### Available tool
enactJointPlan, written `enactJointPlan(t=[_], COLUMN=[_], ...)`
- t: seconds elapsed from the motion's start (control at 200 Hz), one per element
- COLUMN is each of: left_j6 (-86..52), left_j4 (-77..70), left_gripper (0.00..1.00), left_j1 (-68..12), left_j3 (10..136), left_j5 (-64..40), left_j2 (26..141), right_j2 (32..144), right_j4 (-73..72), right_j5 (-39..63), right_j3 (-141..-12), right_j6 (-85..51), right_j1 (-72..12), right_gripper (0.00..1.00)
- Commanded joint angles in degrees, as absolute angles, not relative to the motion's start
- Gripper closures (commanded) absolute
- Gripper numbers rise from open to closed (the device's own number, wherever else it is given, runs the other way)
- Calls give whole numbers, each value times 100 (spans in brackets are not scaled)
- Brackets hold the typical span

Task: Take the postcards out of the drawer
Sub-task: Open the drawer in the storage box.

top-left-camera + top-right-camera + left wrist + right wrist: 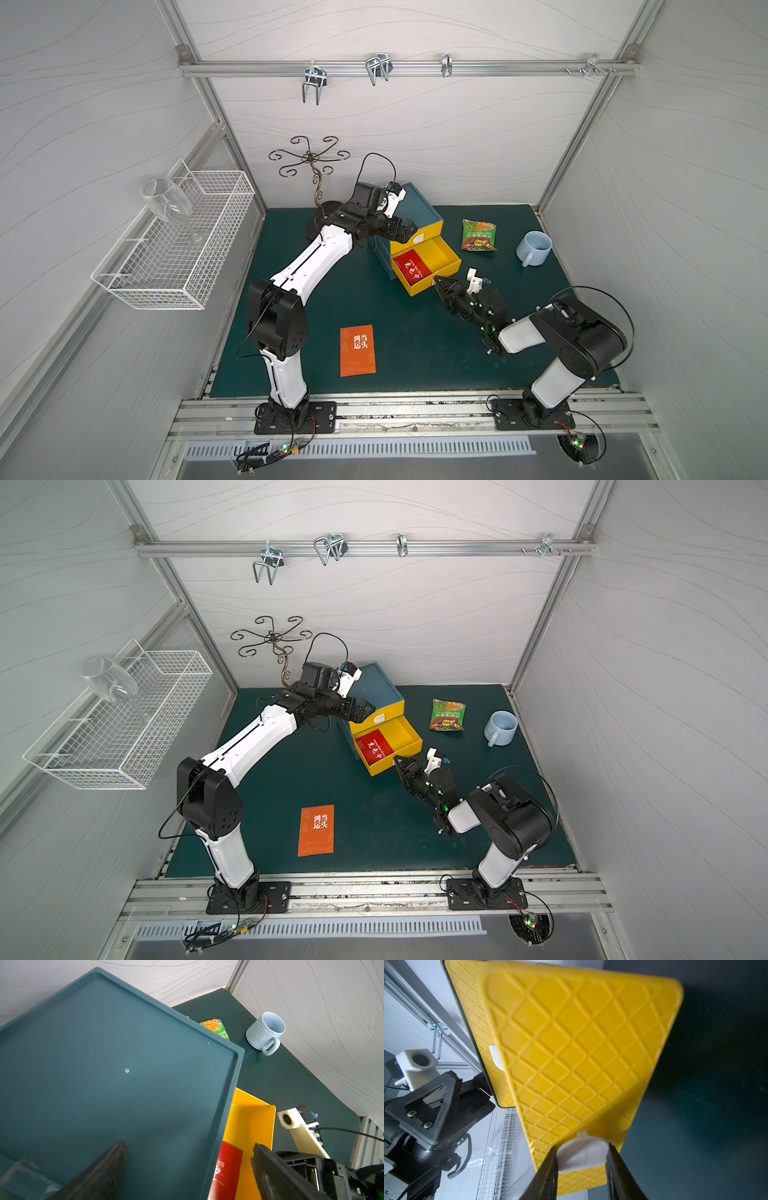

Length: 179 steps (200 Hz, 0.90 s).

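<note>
Left pincer (409, 233), wide open, hangs over the top of the blue cabinet with the open drawer (446, 257), whose handle (582, 1155) the right pincer (437, 282) squeezes.

I count 2 postcards (357, 351) (411, 267) (1 orange, 1 red), 1 mug (534, 247), 1 packet (478, 235), 1 glass (166, 201).

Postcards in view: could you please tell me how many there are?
2. One orange postcard lies on the mat; one red postcard lies in the open yellow drawer. Others may hide beneath it.

Blue cabinet (104, 1064) partly hides the red postcard (228, 1167) and green snack packet (216, 1027)
</note>
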<state>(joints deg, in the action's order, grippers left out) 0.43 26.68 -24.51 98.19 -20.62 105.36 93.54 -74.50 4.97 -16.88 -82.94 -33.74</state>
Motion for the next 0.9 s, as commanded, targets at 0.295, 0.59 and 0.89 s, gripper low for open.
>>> enactJointPlan(t=[0.295, 0.59, 0.89], left_j6=[0, -94, -453], left_j4=[3323, 3307, 3212], left_gripper=[1, 1, 1], left_j1=[-2425, -2422, -2421], left_j3=[9826, 9902, 10251], left_j5=[-2081, -2069, -2245], left_j2=[10523, 10458, 10273], right_j2=[8986, 8954, 8248], right_j4=[-7462, -7453, -7166], right_j5=[327, 281, 477], right_j3=[-1327, -1163, -1044], right_j6=[-8340, -8372, -7983], right_j1=[-3341, -3281, -3045], right_gripper=[67, 51, 31])
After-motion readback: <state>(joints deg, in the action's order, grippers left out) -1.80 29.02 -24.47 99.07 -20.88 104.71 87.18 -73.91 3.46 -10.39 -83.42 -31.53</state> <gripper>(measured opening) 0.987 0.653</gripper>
